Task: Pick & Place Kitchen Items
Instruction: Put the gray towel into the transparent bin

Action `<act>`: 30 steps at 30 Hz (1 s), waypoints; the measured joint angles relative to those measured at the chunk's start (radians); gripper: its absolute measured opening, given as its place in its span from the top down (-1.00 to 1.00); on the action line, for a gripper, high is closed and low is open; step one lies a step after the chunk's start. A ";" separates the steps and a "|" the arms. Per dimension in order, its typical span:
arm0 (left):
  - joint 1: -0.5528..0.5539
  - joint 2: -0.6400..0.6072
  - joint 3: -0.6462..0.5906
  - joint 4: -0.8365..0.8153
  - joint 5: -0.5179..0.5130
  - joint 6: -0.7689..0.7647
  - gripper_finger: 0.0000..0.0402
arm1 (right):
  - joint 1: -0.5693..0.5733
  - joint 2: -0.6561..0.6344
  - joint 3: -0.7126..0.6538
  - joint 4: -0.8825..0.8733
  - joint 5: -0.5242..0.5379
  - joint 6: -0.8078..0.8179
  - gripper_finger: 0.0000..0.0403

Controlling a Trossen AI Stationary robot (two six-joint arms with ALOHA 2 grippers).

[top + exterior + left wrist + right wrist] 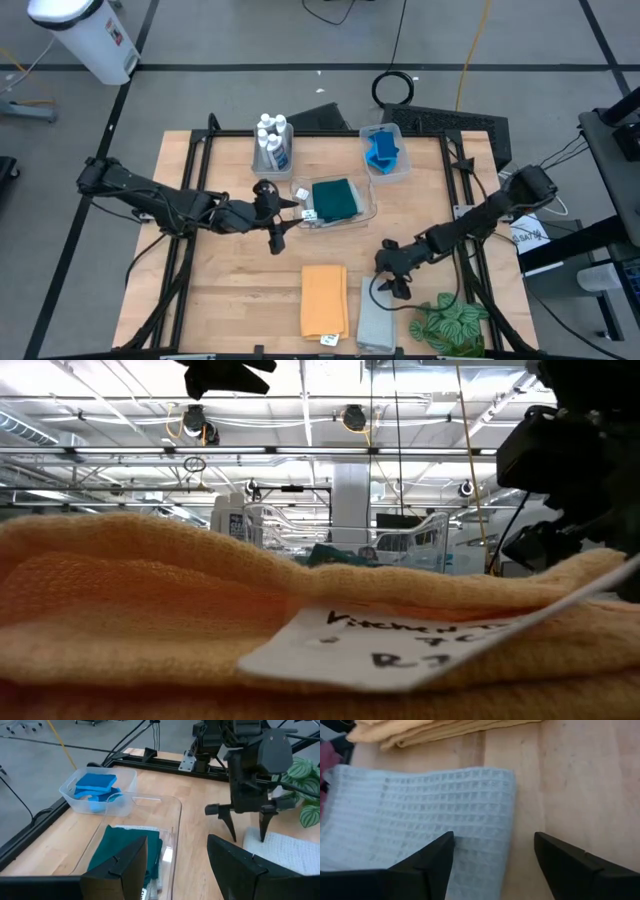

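Note:
A folded grey cloth point(376, 325) lies flat near the table's front edge, beside a folded orange cloth point(324, 298) with a white label point(400, 645). My right gripper point(395, 280) stands open over the grey cloth's far edge point(485, 775), one finger over the cloth point(285, 851) and one over bare wood. My left gripper point(278, 225) is open and empty at the near left of a clear bin point(368, 205) that holds a dark green cloth point(125, 852). White bottles point(272, 140) and blue sponges point(382, 150) sit in bins at the back. My right gripper points slanting down at the grey cloth's far edge point(255, 837), fingers apart. I cannot tell whether a fingertip point(263, 836) touches the cloth.
A green leafy plant point(450, 322) stands at the front right corner, close to my right arm. Black frame rails point(190, 200) run along both sides of the table. Bare wood point(240, 290) lies left of the orange cloth.

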 joint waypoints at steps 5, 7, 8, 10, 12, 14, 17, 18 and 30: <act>0.000 0.000 0.000 0.012 -0.001 0.000 -0.04 | -0.001 0.016 0.002 -0.008 -0.098 0.053 -0.18; 0.000 0.000 0.000 0.025 -0.001 0.005 -0.04 | -0.001 0.016 0.002 -0.014 -0.137 0.076 -0.12; 0.000 0.000 0.000 0.028 -0.002 0.005 -0.04 | -0.001 0.016 0.002 -0.017 -0.151 0.086 -0.09; 0.000 0.000 0.000 0.032 -0.002 0.004 -0.04 | 0.000 0.016 0.001 -0.021 -0.166 0.089 0.00; 0.000 0.000 0.000 0.031 -0.002 0.004 -0.04 | 0.000 0.016 0.001 -0.026 -0.148 0.080 0.12; 0.000 0.000 0.000 0.032 -0.002 0.003 -0.04 | 0.001 0.016 0.000 -0.032 -0.119 0.062 0.26; 0.000 0.000 0.000 0.032 -0.002 0.000 -0.04 | 0.002 0.017 0.000 -0.035 -0.103 0.039 0.48; 0.000 0.000 0.000 0.032 -0.002 0.000 -0.04 | 0.001 0.017 0.000 -0.036 -0.098 0.034 0.56; 0.000 0.000 0.000 0.049 -0.001 -0.027 -0.04 | 0.000 -0.170 -0.005 -0.108 -0.022 -0.095 0.98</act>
